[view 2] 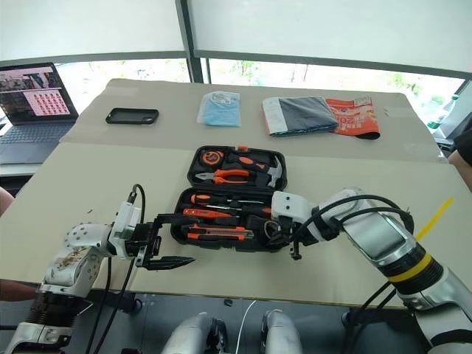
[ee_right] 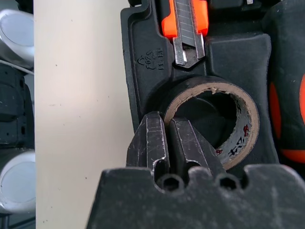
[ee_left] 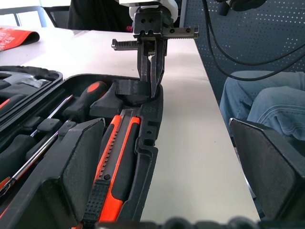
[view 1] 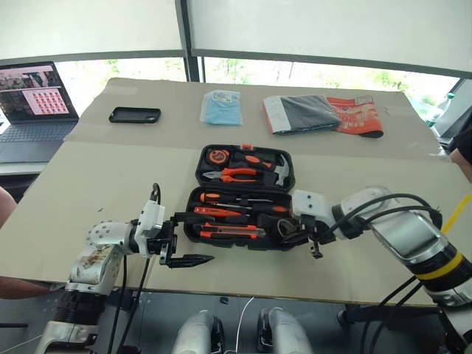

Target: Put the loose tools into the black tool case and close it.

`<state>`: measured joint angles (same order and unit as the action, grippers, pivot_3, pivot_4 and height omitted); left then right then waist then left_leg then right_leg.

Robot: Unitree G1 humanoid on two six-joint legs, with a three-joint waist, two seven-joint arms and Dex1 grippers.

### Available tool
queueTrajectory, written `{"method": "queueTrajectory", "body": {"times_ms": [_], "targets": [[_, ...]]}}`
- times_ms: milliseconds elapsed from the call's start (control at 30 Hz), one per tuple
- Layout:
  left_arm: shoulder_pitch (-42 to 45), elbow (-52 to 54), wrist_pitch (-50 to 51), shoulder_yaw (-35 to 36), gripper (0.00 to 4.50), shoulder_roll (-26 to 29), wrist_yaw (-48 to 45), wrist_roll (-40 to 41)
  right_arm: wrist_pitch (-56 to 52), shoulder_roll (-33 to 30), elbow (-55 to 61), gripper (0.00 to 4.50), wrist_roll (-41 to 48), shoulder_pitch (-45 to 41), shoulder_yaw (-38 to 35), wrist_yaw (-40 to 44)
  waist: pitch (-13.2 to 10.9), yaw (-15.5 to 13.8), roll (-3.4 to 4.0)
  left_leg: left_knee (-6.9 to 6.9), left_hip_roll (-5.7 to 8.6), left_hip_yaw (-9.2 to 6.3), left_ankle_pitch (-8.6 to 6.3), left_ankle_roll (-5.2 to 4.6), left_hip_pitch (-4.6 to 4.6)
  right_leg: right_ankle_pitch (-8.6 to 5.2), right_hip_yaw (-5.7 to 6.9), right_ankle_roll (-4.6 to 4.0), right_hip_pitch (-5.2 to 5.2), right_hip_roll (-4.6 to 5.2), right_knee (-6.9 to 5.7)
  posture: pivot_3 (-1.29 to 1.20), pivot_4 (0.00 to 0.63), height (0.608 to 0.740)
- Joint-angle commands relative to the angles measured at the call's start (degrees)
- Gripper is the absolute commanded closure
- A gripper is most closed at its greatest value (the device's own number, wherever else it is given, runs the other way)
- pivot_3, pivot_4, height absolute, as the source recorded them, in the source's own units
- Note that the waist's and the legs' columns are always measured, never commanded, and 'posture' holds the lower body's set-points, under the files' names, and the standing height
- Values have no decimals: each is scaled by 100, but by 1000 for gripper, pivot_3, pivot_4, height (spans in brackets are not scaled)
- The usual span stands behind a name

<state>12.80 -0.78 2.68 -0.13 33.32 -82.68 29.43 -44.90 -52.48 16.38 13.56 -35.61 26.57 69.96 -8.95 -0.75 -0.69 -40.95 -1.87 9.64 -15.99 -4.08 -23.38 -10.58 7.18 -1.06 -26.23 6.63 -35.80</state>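
Here, right gripper (ee_right: 167,138) angled down, pinching tape roll (ee_right: 217,121) wall

Bright daylight from rear windows (view 1: 317,74); soft shadows; wrist foregrounds blurred.

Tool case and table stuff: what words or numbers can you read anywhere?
"20": on the orange booklet; its other print is too small.
Red print inside the tape roll: too blurred.
Moulded marks on the black tool case: too small.
The laptop screen: too small.

Office or lab: laptop (view 1: 33,103), window blinds (view 1: 96,26), long table (view 1: 96,192)
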Motion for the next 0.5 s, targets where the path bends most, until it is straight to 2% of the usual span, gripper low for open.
{"method": "queueTrajectory", "body": {"times_ms": [33,133,300,367,433,467,500], "targets": [[-36,128,-93,150,0,40,124,37,-154,-194,160,3008,-16,-66,73,301,0,-8,-1,1,0,-2,-1,-3,0,0,2,0,2,0,2,0,150,740],[-73,140,-16,281,0,59,316,89,80,-67,186,2078,279,-140,-357,349,0,4,-1,3,-1,0,3,-22,-4,-1,1,-1,-2,-2,5,0,150,740],[-192,24,93,572,0,231,699,8,41,-113,-82,2078,1274,68,-1685,628,-2,9,-3,7,-2,-1,10,-34,-6,13,4,-25,-3,-9,5,0,150,740],[-143,-175,186,693,0,313,1005,-120,395,-229,-481,2078,1326,336,-2104,690,-2,-3,-4,6,-2,-1,9,-35,-6,13,4,-23,0,-8,10,0,150,740],[53,-523,252,796,0,319,1582,-384,1003,-35,-999,2078,1153,518,-2452,357,-4,-21,-7,2,-1,-4,6,-38,-3,5,11,-6,9,-6,17,0,150,740],[188,-721,312,838,516,307,1913,-531,1422,127,-1299,2588,986,572,-2559,131,-4,-22,-7,2,-1,-4,-1,-30,-3,0,10,3,9,-5,19,0,150,740],[328,-888,469,855,770,289,2282,-677,1858,219,-1563,2834,772,637,-2568,-9,-5,-15,-10,1,-1,-3,-13,-15,2,2,7,7,13,-5,19,0,150,740]]}}
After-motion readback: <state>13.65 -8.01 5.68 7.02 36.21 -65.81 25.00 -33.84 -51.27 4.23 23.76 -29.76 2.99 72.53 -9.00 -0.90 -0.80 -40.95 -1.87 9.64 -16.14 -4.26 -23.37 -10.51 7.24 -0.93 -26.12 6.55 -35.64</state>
